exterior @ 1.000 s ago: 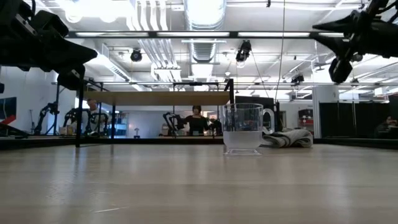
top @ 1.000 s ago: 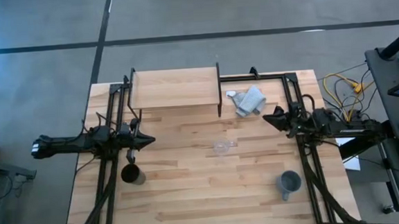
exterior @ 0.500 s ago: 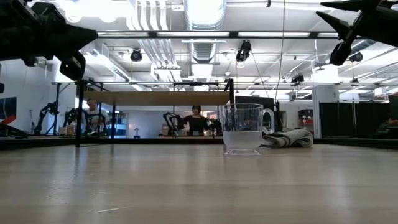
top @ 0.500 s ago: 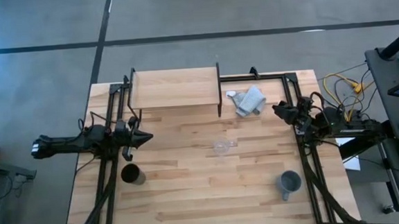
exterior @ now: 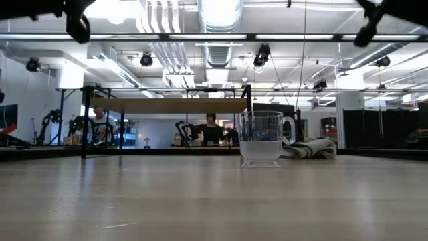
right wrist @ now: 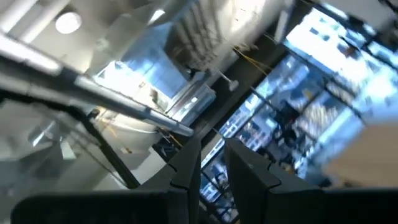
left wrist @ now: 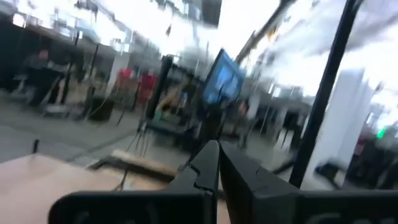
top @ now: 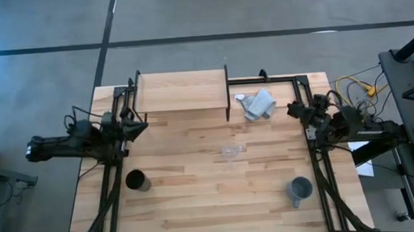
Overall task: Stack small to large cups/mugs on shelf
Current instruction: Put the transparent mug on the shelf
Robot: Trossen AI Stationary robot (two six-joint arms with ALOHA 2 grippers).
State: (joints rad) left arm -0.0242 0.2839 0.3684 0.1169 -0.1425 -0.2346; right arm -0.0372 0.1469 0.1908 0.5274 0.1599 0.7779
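The small clear glass cup (top: 229,152) stands on its base mid-table; it also shows in the low view (exterior: 261,137). The black cup (top: 135,181) stands at the near left. The grey-blue mug (top: 299,189) stands at the near right. The light-wood shelf (top: 182,91) with black side frames stands at the far edge. My left gripper (top: 140,124) is shut and empty, raised by the shelf's left near corner. My right gripper (top: 293,111) is raised at the right, its fingers (right wrist: 194,155) a narrow gap apart and empty.
A crumpled grey-white cloth (top: 258,103) lies right of the shelf, also in the low view (exterior: 309,148). Black metal arm frames run along the table's left (top: 110,179) and right (top: 324,173) sides. People stand in the room beyond.
Both grippers have gone up, nearly out of the top of the low view. My left gripper has drawn back toward the table's left and far edges, away from the black cup. My right gripper has drawn back toward the right edge. The cups have stayed where they were.
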